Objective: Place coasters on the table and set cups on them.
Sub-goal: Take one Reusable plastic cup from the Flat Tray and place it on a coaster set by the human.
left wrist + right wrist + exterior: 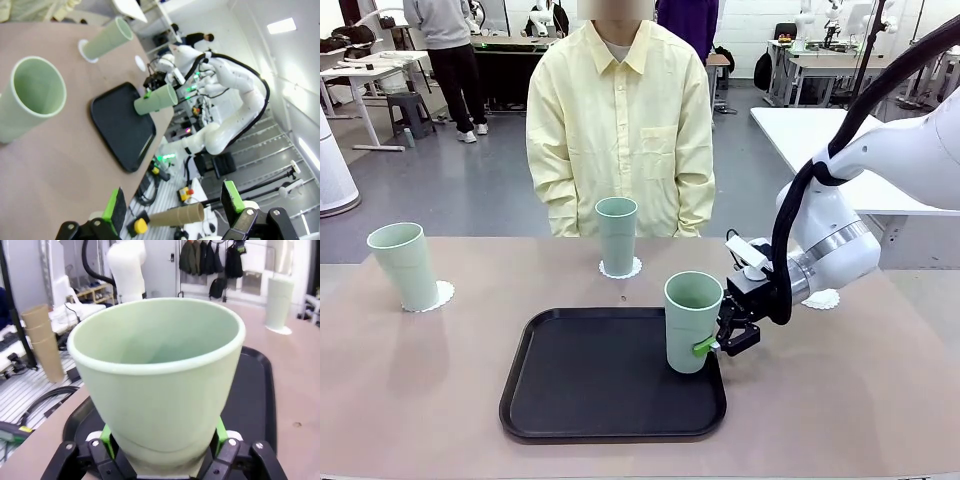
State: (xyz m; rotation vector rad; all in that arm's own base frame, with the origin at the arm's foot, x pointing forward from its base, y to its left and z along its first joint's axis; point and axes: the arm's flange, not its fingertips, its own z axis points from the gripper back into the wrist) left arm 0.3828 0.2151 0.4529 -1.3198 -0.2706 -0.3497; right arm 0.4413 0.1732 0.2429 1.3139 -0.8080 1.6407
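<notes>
the beige worktop [420, 400] carries a black tray [600, 385], and three white coasters: left [442, 295], far middle [620, 268], right [823, 299].

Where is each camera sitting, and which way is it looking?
Front view: sits between the arms, faces across the beige-brown table at the person; the right gripper grips a tall pale mint-green plastic cup over the black rectangular tray.
Left wrist view: looks past the open left gripper across the table at the right arm.
Right wrist view: looks along its fingers into the cup.
All three share that cup and tray.
</notes>
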